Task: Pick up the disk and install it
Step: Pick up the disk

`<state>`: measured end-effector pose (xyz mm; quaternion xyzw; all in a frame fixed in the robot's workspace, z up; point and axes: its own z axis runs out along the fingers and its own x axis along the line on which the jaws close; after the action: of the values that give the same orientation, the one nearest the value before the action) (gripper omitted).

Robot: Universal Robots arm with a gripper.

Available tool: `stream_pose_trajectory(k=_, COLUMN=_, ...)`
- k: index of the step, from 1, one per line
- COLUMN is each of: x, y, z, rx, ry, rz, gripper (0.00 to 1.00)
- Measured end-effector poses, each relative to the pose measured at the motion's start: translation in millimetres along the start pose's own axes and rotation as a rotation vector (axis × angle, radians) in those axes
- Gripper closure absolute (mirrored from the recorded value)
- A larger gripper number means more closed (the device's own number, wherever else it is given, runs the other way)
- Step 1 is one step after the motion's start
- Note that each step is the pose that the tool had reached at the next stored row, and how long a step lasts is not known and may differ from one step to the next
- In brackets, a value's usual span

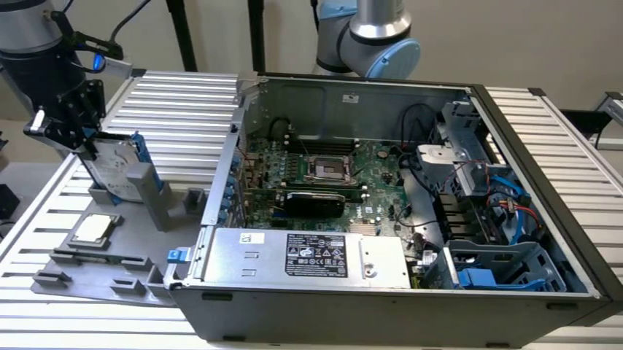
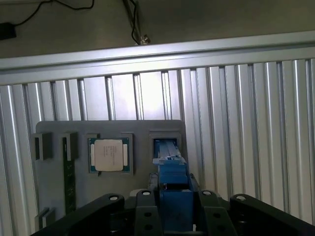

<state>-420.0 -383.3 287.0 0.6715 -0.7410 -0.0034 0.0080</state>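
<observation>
Exterior view: black two-finger gripper (image 1: 86, 146) sits at the exterior view's left. Its jaws are part-closed on the upper edge of the disk (image 1: 109, 166), a flat silver-grey hard drive w/ white label in a blue plastic carrier. Disk stands upright, lower end at or in a slot of the grey plastic parts tray (image 1: 98, 270); can't tell if it's clear of the slot. Small square silver CPU chip (image 1: 93, 229) lies near it in the tray. Judgement: disk is rigid, weighty for its size and shock-sensitive. Its metal faces are slick, so the carrier rails/long edges are the best hold, not the label face. Open dark-grey PC case (image 1: 389, 313) is right beside the tray, to the exterior view's right. Blue plastic drive cage (image 1: 497, 273) sits in its near corner w/ red & blue cables (image 1: 526, 213) close by, so room there looks tight and the case rim must be cleared. Space over the ribbed aluminium table (image 1: 175, 95) btwn disk and case looks free. Wrist view: gripper (image 2: 172, 216) fingers (image 2: 113, 211) flank the disk (image 2: 172, 179), holding its blue carrier on both sides as far as I can tell. CPU chip (image 2: 109, 155) sits in a tray (image 2: 51, 187) pocket just beside, w/ the table (image 2: 246, 123) beyond.
</observation>
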Motion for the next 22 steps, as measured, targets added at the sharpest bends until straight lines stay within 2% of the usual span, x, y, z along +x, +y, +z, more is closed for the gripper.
stream_pose_trajectory(k=3, x=0.0, y=0.0, z=-0.6, rx=0.0002, ry=-0.0002, rz=0.000, gripper=0.67)
stream_pose_trajectory(k=6, x=0.0, y=0.1, z=-8.6, rx=0.0000, ry=-0.0004, rz=-0.001, gripper=0.67)
stream_pose_trajectory(k=22, x=0.2, y=-2.8, z=-81.0, rx=-0.0001, ry=-0.0028, rz=-0.005, gripper=0.67)
